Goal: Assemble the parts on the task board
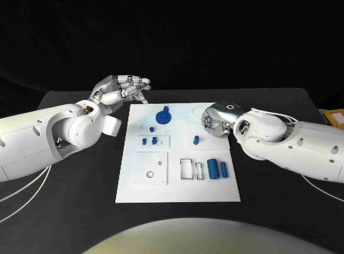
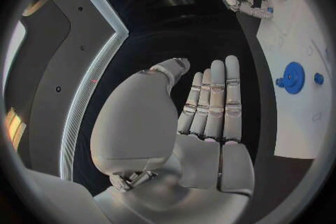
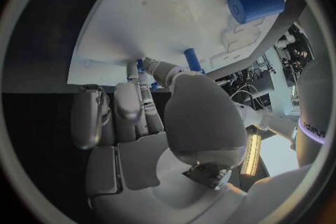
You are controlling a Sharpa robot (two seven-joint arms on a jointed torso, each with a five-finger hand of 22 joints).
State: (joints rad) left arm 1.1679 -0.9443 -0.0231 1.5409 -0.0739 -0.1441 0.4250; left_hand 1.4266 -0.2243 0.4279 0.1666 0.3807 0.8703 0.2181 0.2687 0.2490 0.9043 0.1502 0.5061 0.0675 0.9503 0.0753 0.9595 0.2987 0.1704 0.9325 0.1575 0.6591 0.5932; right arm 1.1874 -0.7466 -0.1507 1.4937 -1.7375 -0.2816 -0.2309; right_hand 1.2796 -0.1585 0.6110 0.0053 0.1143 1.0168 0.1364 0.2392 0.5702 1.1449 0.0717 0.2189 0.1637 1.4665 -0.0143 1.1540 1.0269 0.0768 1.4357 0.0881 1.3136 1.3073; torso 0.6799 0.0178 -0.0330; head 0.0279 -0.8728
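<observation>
My right hand (image 1: 216, 120), nearer than my spread, empty left hand (image 1: 123, 88), pinches what seems a small blue peg (image 3: 143, 65), upright just beyond my fingertips.

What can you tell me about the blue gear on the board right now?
The blue gear is a toothed disc with a raised hub, plastic by its look. It lies flat on the far part of the white task board, nearer the left robot hand. Neither hand touches it; the left one hovers off the board's far left corner, fingers straight in the left wrist view, holding nothing. A small blue peg sits beside it.
</observation>
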